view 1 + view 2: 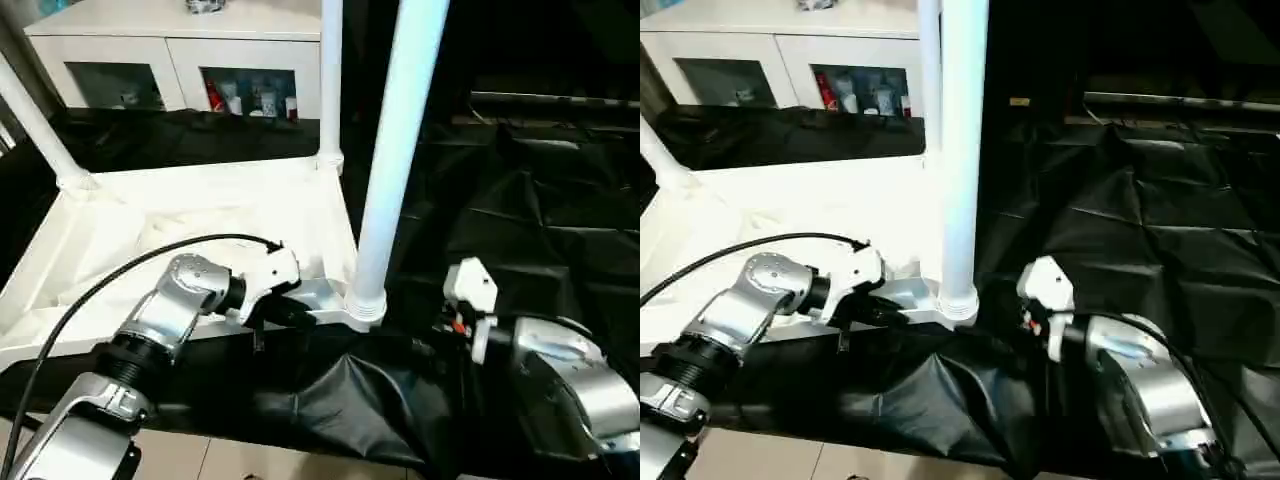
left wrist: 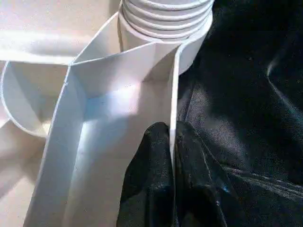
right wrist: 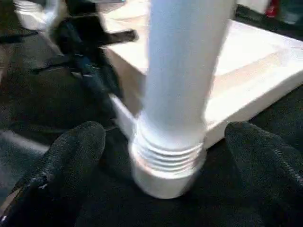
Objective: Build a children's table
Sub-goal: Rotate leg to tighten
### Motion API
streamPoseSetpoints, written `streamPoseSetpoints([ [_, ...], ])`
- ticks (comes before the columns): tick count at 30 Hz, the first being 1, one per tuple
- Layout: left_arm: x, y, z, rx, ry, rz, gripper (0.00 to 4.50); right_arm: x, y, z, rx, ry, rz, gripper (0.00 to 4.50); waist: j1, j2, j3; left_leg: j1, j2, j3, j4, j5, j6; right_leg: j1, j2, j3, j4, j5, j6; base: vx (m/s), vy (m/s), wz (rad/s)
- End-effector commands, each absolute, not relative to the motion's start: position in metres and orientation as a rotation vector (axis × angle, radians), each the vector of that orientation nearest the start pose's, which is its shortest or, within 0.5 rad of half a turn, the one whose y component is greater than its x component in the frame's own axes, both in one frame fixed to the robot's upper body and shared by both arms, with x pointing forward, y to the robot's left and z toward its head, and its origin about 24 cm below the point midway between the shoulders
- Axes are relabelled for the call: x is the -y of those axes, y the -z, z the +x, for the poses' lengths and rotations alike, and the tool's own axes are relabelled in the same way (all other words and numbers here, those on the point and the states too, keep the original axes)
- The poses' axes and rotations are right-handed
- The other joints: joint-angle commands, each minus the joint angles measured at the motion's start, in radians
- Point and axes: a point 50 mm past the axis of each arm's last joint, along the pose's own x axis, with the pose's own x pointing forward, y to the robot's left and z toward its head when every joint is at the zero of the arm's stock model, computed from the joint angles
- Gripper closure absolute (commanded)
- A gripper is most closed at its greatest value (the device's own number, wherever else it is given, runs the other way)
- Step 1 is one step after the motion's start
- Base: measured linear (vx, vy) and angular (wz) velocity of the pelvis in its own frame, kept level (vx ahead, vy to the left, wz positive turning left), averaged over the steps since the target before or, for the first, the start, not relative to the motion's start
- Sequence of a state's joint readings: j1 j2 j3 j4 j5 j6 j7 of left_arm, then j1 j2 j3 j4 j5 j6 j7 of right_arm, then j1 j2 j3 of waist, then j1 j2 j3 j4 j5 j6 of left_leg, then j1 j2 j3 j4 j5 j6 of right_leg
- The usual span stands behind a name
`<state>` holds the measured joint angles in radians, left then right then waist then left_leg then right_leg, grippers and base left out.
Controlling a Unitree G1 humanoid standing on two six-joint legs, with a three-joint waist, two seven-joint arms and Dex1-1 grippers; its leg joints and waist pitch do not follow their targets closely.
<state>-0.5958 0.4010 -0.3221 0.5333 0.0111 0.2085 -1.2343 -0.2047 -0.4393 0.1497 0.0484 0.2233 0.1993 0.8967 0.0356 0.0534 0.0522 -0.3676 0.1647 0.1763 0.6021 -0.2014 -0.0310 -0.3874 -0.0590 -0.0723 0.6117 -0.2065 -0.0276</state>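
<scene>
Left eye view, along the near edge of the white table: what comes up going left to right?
Left forearm → left gripper pinching the tabletop's edge wall → nearest upright leg in its corner socket → black cloth → right gripper.

nothing here can be read. the bottles behind the cabinet's glass doors (image 1: 250,97) carry coloured labels, but the print on them is too small and blurred to make out, and no letters or numbers stand on anything else.
</scene>
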Motion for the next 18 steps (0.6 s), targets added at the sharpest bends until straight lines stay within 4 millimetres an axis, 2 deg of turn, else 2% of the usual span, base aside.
streamPoseSetpoints([
  [1, -0.139, -0.067, 0.321, -0.461, 1.309, 0.345, 4.49, 0.15, -0.061, 0.271, -0.203, -1.035, -0.23, 0.0, 0.006, -0.014, -0.067, 0.005, 0.066, -0.027, -0.061, -0.097, 0.089, 0.057, -0.096, 0.057, -0.068, -0.06, -0.263, 0.0, 0.0, 0.0],
  [2, -0.139, -0.069, 0.321, -0.466, 1.312, 0.351, 4.49, 0.148, -0.062, 0.274, -0.211, -1.036, -0.238, 0.0, 0.005, -0.023, -0.068, 0.002, 0.066, -0.027, -0.061, -0.081, 0.095, 0.059, -0.095, 0.057, -0.063, -0.044, -0.263, 0.0, 0.0, 0.0],
  [3, -0.14, -0.07, 0.321, -0.47, 1.314, 0.354, 4.49, 0.148, -0.063, 0.275, -0.216, -1.036, -0.245, 0.0, 0.007, -0.016, -0.068, 0.002, 0.066, -0.027, -0.06, -0.068, 0.102, 0.058, -0.096, 0.057, -0.061, -0.032, -0.263, 0.0, 0.0, 0.0],
  [4, -0.14, -0.07, 0.321, -0.471, 1.319, 0.348, 4.49, 0.148, -0.062, 0.279, -0.227, -1.037, -0.257, 0.0, 0.006, -0.016, -0.068, 0.002, 0.066, -0.027, -0.059, -0.064, 0.105, 0.058, -0.097, 0.057, -0.061, -0.027, -0.263, 0.0, 0.0, 0.0],
  [6, -0.141, -0.069, 0.32, -0.483, 1.324, 0.348, 4.49, 0.148, -0.059, 0.283, -0.255, -1.047, -0.282, 0.0, 0.007, -0.027, -0.069, 0.001, 0.065, -0.026, -0.058, -0.05, 0.116, 0.06, -0.098, 0.057, -0.058, -0.021, -0.263, 0.0, 0.0, 0.0],
  [7, -0.142, -0.069, 0.319, -0.487, 1.325, 0.351, 4.49, 0.148, -0.058, 0.284, -0.259, -1.054, -0.288, 0.0, 0.007, -0.024, -0.068, 0.001, 0.064, -0.026, -0.058, -0.051, 0.116, 0.059, -0.098, 0.057, -0.058, -0.029, -0.264, 0.0, 0.0, 0.0],
  [9, -0.143, -0.068, 0.319, -0.491, 1.329, 0.348, 4.49, 0.146, -0.06, 0.289, -0.252, -1.056, -0.275, 0.0, 0.006, -0.036, -0.067, 0.002, 0.065, -0.022, -0.057, -0.056, 0.115, 0.059, -0.099, 0.058, -0.061, -0.055, -0.255, 0.0, 0.0, 0.0],
  [11, -0.144, -0.068, 0.318, -0.494, 1.331, 0.35, 4.49, 0.144, -0.063, 0.292, -0.234, -1.053, -0.262, 0.0, 0.008, -0.032, -0.066, 0.0, 0.066, -0.024, -0.057, -0.046, 0.115, 0.058, -0.099, 0.058, -0.058, -0.057, -0.255, 0.0, 0.0, 0.0],
  [12, -0.144, -0.068, 0.318, -0.496, 1.328, 0.361, 4.49, 0.142, -0.064, 0.294, -0.222, -1.058, -0.251, 0.0, 0.007, -0.035, -0.066, 0.001, 0.067, -0.024, -0.057, -0.045, 0.115, 0.058, -0.098, 0.058, -0.057, -0.054, -0.254, 0.0, 0.0, 0.0],
  [15, -0.145, -0.068, 0.318, -0.506, 1.334, 0.366, 4.49, 0.137, -0.065, 0.296, -0.202, -1.081, -0.228, 0.0, 0.01, -0.033, -0.066, 0.003, 0.068, -0.024, -0.057, -0.05, 0.113, 0.056, -0.1, 0.059, -0.057, -0.052, -0.258, 0.0, 0.0, 0.0],
  [16, -0.145, -0.068, 0.318, -0.509, 1.337, 0.37, 4.49, 0.135, -0.065, 0.296, -0.19, -1.087, -0.219, 0.0, 0.012, -0.028, -0.066, 0.002, 0.068, -0.025, -0.058, -0.051, 0.112, 0.056, -0.101, 0.058, -0.056, -0.05, -0.26, 0.0, 0.0, 0.0],
  [18, -0.146, -0.068, 0.317, -0.511, 1.34, 0.376, 4.49, 0.132, -0.063, 0.296, -0.185, -1.111, -0.201, 0.0, 0.012, -0.028, -0.067, 0.002, 0.068, -0.025, -0.058, -0.049, 0.112, 0.057, -0.1, 0.058, -0.054, -0.024, -0.268, 0.0, 0.0, 0.0],
])
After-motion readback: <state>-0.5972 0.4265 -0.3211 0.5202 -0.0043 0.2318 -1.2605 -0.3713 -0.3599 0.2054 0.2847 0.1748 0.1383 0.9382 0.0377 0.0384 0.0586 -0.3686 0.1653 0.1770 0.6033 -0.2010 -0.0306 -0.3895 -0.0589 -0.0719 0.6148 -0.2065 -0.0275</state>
